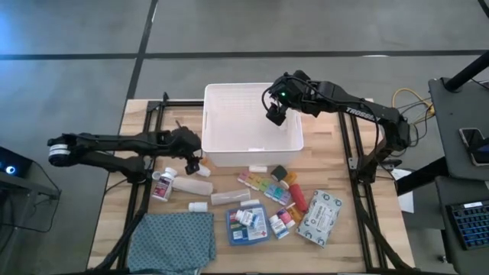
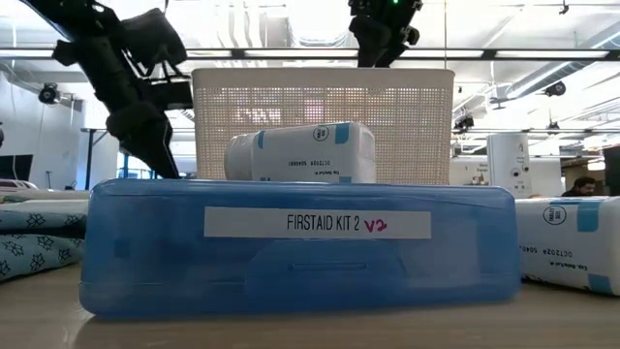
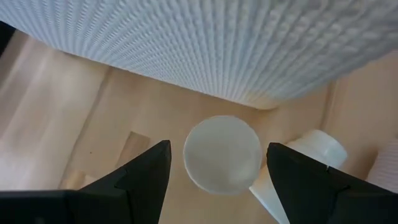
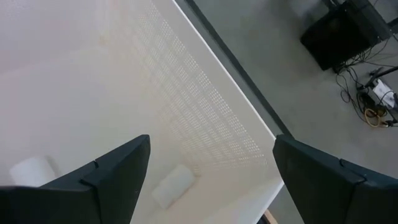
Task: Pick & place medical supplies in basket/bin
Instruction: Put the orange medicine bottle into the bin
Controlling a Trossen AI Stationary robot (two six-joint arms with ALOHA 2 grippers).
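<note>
1. The wooden worktop (image 1: pixel 336 153) stood on a grey floor, with a bright workshop hall visible behind it in the low view.
2. The left tool (image 1: pixel 192 163) hung with its fingers released just beside the near-left corner of the white bin (image 1: pixel 215 137); in the left wrist view its fingers (image 3: pixel 140 176) straddled a round white cap (image 3: pixel 222 154) without touching it, and a second white bottle (image 3: pixel 314 149) lay just beside that.
3. The right tool (image 1: pixel 274 114) hovered over the bin's right half with its fingers spread and nothing held; the right wrist view showed two small white items (image 4: pixel 172 185) lying on the bin floor.
4. Nearer the front edge lay the remaining supplies: a white bottle with a red label (image 1: pixel 162 185), a multicoloured pill organiser (image 1: pixel 262 186), the blue first-aid box (image 1: pixel 247 225) and a patterned wipes pack (image 1: pixel 320 218).
5. A teal patterned cloth (image 1: pixel 172 241) lay at the front left, well apart from the bin.
</note>
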